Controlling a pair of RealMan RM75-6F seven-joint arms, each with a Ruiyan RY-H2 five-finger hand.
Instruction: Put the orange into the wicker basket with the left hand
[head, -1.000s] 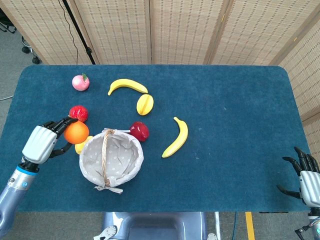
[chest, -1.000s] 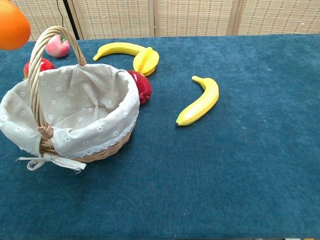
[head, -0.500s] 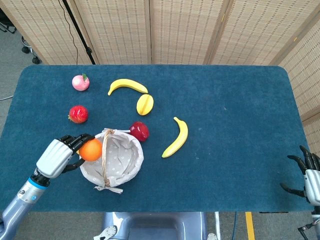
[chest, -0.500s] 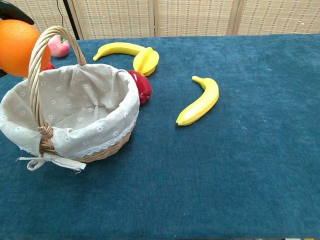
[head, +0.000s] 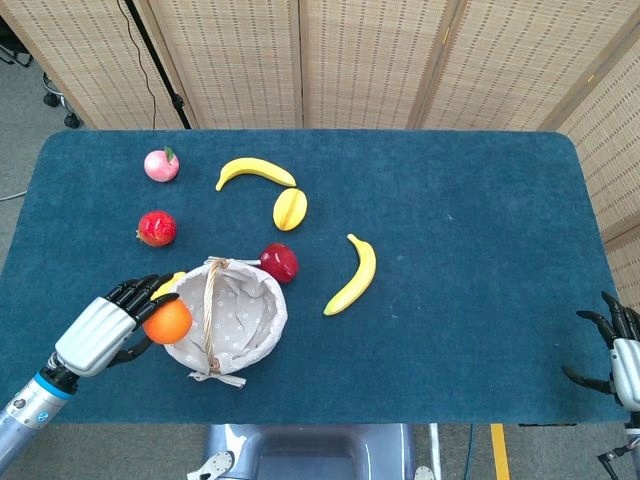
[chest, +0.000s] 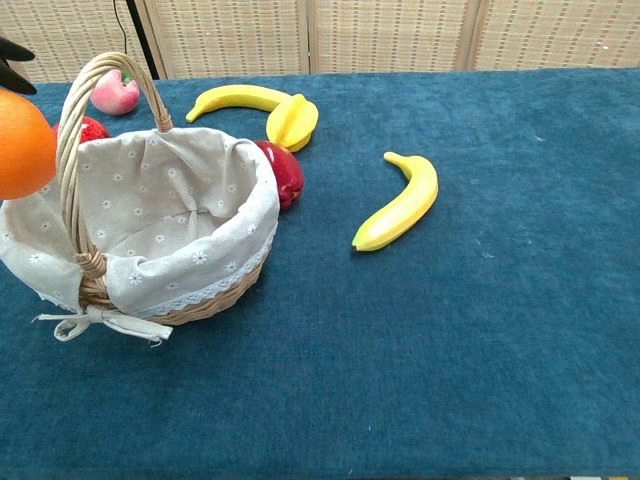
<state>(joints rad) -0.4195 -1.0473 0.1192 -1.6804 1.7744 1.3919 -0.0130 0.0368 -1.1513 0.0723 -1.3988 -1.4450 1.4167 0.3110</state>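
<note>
My left hand (head: 100, 330) holds the orange (head: 167, 322) in its fingertips at the left rim of the wicker basket (head: 250, 325), a cloth-lined basket with a tall handle. In the chest view the orange (chest: 22, 145) hangs at the left edge, just outside the basket's (chest: 180, 215) lining, with a dark fingertip (chest: 14, 50) above it. The inside of the basket shows only its flowered cloth. My right hand (head: 622, 350) is at the table's right front corner, fingers spread, holding nothing.
Around the basket lie a dark red apple (head: 279, 262), a banana (head: 353, 274), a second banana (head: 255, 170), a yellow fruit (head: 290, 208), a red fruit (head: 157, 227), a pink peach (head: 161, 165) and a small yellow fruit (head: 168, 284) by the left rim.
My left hand has brought the orange from beside the red fruit toward me, to the basket's left rim, then slightly down and left along it. The right hand has barely moved.
</note>
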